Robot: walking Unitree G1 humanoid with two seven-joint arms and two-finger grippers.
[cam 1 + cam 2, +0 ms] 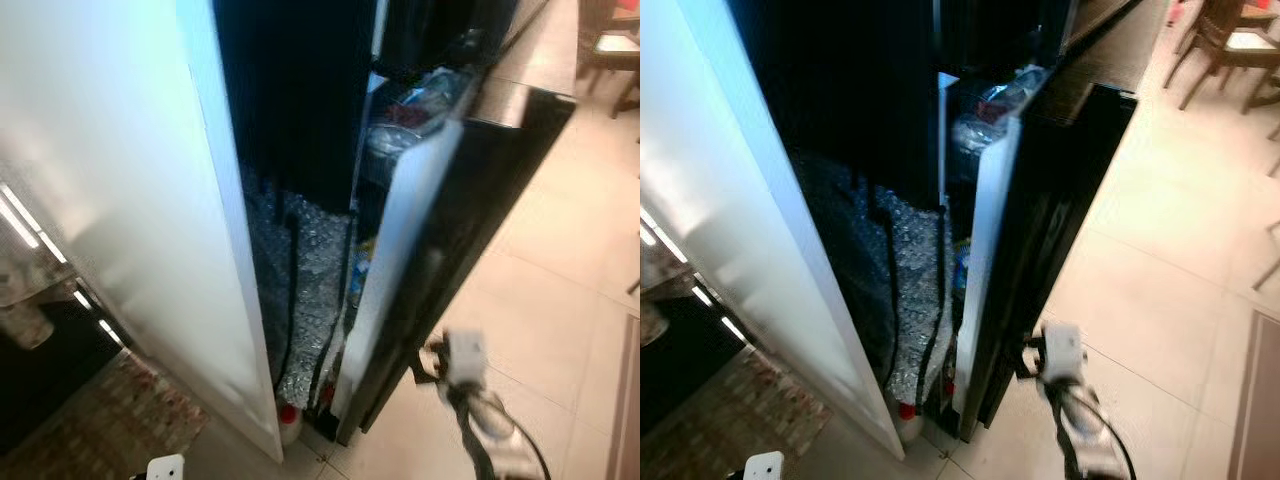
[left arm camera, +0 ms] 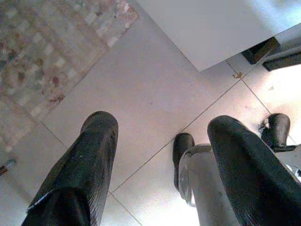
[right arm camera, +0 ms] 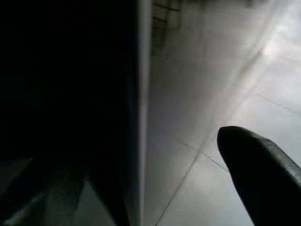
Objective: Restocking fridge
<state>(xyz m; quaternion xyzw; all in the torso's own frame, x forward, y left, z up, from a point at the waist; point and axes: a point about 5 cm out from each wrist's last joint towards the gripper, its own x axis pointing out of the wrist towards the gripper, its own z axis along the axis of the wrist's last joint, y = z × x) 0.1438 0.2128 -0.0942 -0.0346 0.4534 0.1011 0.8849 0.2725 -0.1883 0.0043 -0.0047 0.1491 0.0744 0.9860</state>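
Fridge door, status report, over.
Fridge door ajar, plastic bags and packets inside. Right gripper at its outer face. Left gripper open, hanging over floor tiles. Nothing blocking.

One black glossy fridge door (image 1: 1050,230), standing partly open, is counted. One tall white cabinet side panel (image 1: 120,200) is counted. One patterned woven floor rug (image 2: 42,56) is counted. Several wooden dining chairs are seen. Two long black gripper fingers (image 2: 80,174) are counted in the left wrist view.

A patterned rug (image 1: 105,425) lies on the pale tiled floor (image 1: 560,300) beside the fridge (image 1: 440,240).
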